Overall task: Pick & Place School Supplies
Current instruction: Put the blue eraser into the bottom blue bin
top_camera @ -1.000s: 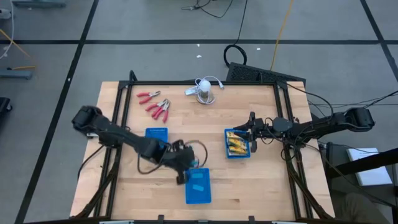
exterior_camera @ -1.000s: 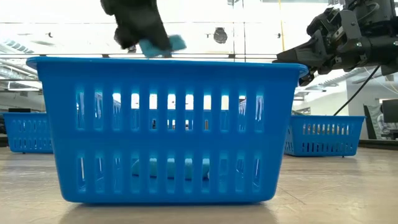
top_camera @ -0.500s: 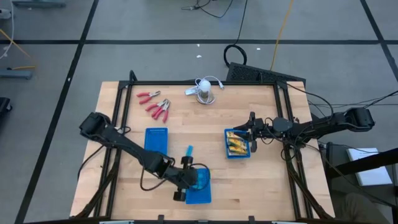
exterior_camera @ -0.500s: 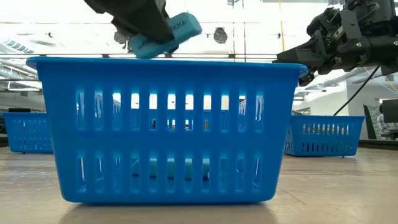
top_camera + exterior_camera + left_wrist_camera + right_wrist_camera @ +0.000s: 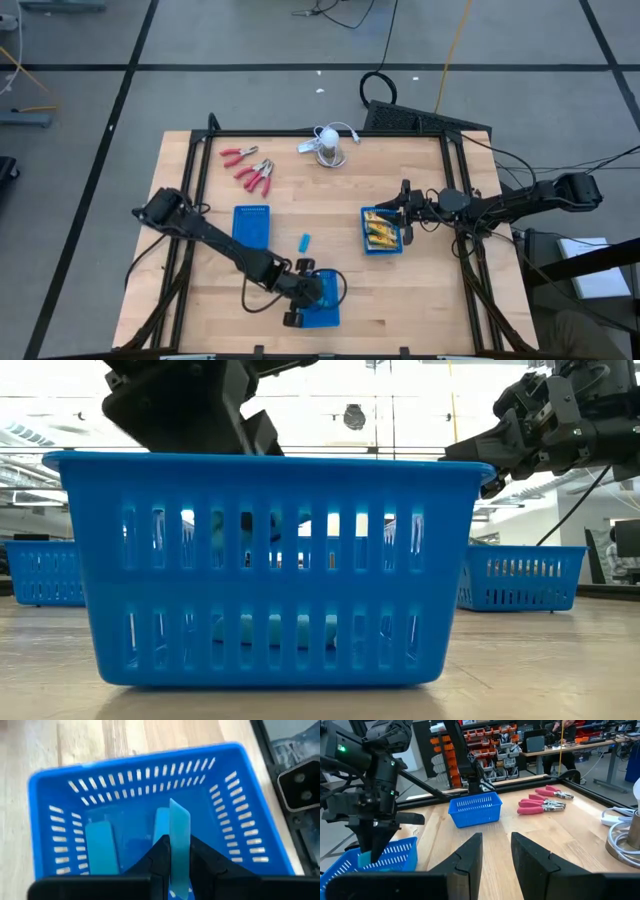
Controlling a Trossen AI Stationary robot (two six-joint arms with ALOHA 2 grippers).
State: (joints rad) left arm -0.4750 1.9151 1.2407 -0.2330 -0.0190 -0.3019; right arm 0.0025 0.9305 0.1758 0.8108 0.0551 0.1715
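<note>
Left gripper [image 5: 172,851] clamped on blue block [image 5: 179,837] over front basket [image 5: 47,787]; next: release. Right gripper [image 5: 496,851] apart, idle.

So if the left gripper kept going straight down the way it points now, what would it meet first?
Probably the floor of the blue basket. The left gripper, shut on a light-blue block, points into it; two blocks already inside lie close by, so depth is uncertain.

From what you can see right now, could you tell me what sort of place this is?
Probably a robotics lab or workshop: shelves of orange parts bins, desks with monitors, and a wooden table with two robot arms.
</note>
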